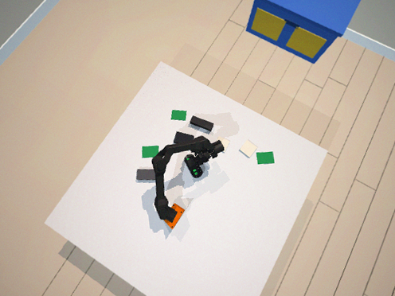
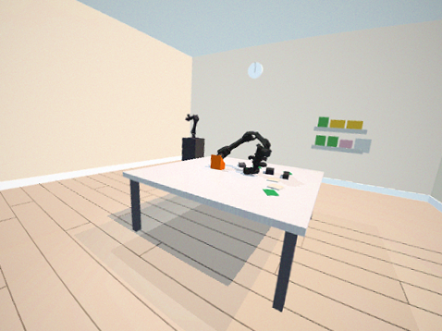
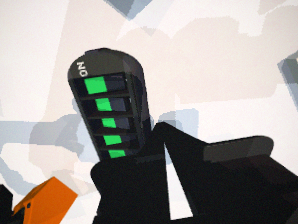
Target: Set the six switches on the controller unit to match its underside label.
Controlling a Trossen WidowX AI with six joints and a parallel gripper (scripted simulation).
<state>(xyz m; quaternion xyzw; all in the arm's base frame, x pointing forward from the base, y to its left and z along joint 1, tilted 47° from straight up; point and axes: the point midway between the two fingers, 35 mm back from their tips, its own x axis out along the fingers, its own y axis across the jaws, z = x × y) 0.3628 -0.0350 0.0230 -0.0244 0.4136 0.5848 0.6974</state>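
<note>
The dark grey controller unit (image 1: 185, 160) (image 2: 249, 172) (image 3: 105, 62) lies on the bench with its switch side up. In the wrist view five rockers show in a row below the ON mark, each with its green end toward the left; the last rocker is hidden behind my fingers. The first rocker's green face looks the largest. How each rocker is pressed is hard to tell. The label is visible. My gripper (image 1: 197, 162) (image 2: 253, 168) (image 3: 160, 126) is shut and holds nothing. Its tips are low beside the unit's right edge in the wrist view; contact cannot be told.
Dark blocks (image 1: 201, 123) (image 1: 145, 175) (image 2: 286, 175) and green tiles (image 1: 178, 115) (image 1: 150, 151) lie beyond the unit and beside the arm. A cream tile (image 1: 248, 149) (image 2: 275, 187) and another green tile (image 1: 265, 158) (image 2: 270, 193) lie to the right. The orange block (image 1: 179, 211) (image 2: 218, 162) (image 3: 55, 200) is at the arm's base.
</note>
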